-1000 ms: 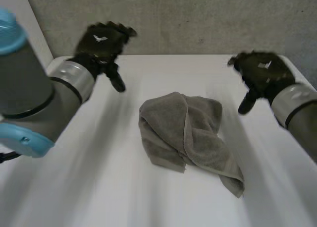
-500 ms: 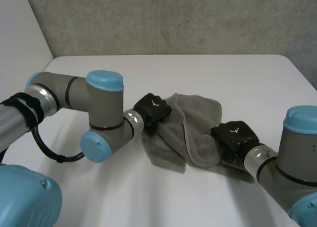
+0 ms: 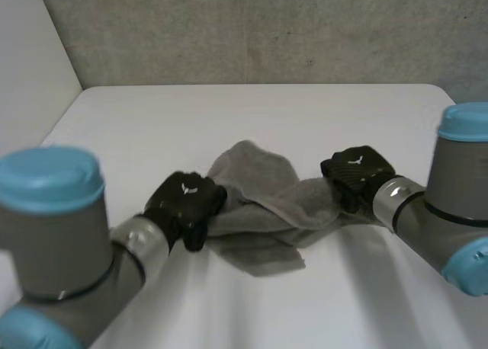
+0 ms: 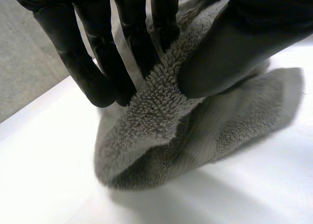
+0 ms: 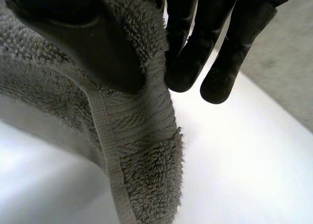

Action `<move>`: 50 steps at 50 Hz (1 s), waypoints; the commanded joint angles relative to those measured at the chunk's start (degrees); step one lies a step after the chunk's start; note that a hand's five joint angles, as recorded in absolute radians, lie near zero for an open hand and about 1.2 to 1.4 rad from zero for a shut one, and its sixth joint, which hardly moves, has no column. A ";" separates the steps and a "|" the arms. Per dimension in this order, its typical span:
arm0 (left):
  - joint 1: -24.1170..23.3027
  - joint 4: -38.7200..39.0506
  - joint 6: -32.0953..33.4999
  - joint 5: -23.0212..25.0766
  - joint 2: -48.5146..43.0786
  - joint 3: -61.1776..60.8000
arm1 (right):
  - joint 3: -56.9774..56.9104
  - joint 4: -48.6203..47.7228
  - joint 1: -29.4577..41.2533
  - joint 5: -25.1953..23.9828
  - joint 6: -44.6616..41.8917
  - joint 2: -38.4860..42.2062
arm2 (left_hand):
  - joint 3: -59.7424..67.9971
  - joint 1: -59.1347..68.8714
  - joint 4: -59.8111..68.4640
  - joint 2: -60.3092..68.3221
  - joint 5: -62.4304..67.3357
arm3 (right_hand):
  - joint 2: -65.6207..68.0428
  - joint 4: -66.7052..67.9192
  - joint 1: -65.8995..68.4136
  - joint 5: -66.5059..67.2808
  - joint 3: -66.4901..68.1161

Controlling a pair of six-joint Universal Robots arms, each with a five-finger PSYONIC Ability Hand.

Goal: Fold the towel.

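Note:
A crumpled grey towel [image 3: 263,200] lies bunched in the middle of the white table [image 3: 252,113]. My left hand [image 3: 183,204] grips the towel's left end; in the left wrist view the thumb [image 4: 230,48] presses a fold of towel [image 4: 161,101] against the fingers [image 4: 98,62]. My right hand [image 3: 357,174] holds the towel's right end. In the right wrist view its thumb [image 5: 83,33] pinches a hemmed edge of towel [image 5: 142,150] against the fingers [image 5: 195,48], and that edge hangs below the hand.
A grey wall [image 3: 259,29] runs behind the table's far edge. A pale side panel [image 3: 30,59] stands at the left. Bare tabletop surrounds the towel on all sides.
Both hands came down from above the table's far corners onto the towel and shut on its two ends. The towel has been pulled wider and lifted slightly.

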 commanded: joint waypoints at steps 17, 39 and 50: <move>-0.38 1.11 -5.67 -0.09 5.76 1.69 | -6.55 4.69 2.12 1.59 -2.75 2.31 | -67.59 -59.84 -66.21 -64.94 -73.10 | -58.09 -60.48 -59.65 -59.51 -59.91; 10.37 1.11 1.79 11.42 -11.44 11.80 | 18.84 -12.01 0.09 1.06 -7.75 -13.08 | -66.25 -58.50 -64.87 -63.60 -71.76 | -57.78 -60.17 -59.34 -59.20 -59.60; 9.58 0.41 7.60 10.37 -18.40 15.41 | 20.52 -14.29 -1.93 0.98 -9.34 -7.55 | -59.21 -51.46 -57.82 -56.55 -64.72 | -57.95 -60.34 -59.51 -59.37 -59.77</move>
